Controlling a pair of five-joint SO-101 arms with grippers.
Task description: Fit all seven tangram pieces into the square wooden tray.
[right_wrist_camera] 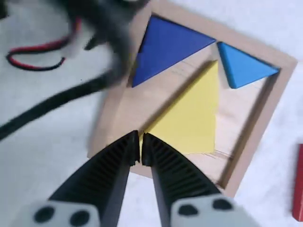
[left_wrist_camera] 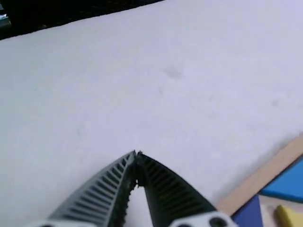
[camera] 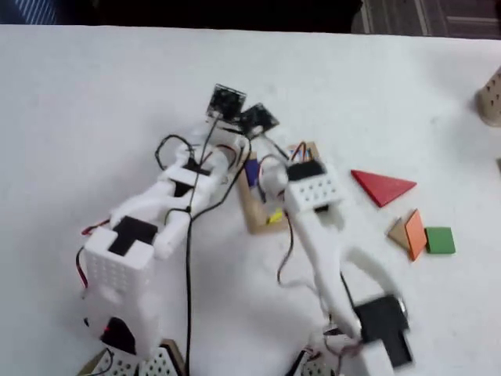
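The square wooden tray (right_wrist_camera: 277,94) holds a dark blue triangle (right_wrist_camera: 165,45), a light blue triangle (right_wrist_camera: 244,68) and a yellow piece (right_wrist_camera: 191,113). My right gripper (right_wrist_camera: 140,142) hovers shut over the tray's near edge, by the yellow piece's corner. In the high view both arms meet over the tray (camera: 254,215). My left gripper (left_wrist_camera: 137,158) is shut above bare table just beside the tray's rim (left_wrist_camera: 260,177). A red triangle (camera: 383,186), an orange piece (camera: 415,233), a tan triangle (camera: 399,233) and a green square (camera: 440,240) lie loose on the right.
A black cable and red wires (right_wrist_camera: 42,47) of the other arm cross beside the tray. A tan perforated object (camera: 491,98) stands at the right edge. The white table (camera: 102,102) stretches wide on the left and at the back.
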